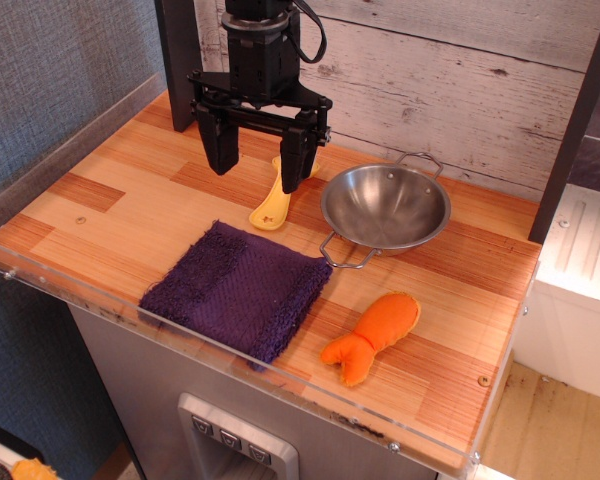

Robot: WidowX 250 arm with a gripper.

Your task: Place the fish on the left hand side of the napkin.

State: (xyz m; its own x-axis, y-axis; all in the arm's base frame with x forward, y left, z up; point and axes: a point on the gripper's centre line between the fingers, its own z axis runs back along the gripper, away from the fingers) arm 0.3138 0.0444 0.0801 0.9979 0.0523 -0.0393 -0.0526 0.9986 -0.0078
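Seemingly unobstructed, fish (373,336) lies near table (110,200) front edge.

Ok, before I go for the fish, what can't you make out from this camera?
- Yellow brush: its upper end sits behind the gripper fingers.
- Steel bowl: far handle too small to detail.
- Fish underside: hidden against the table.

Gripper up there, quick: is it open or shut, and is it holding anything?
Gripper: open, holding nothing, above the wooden table.
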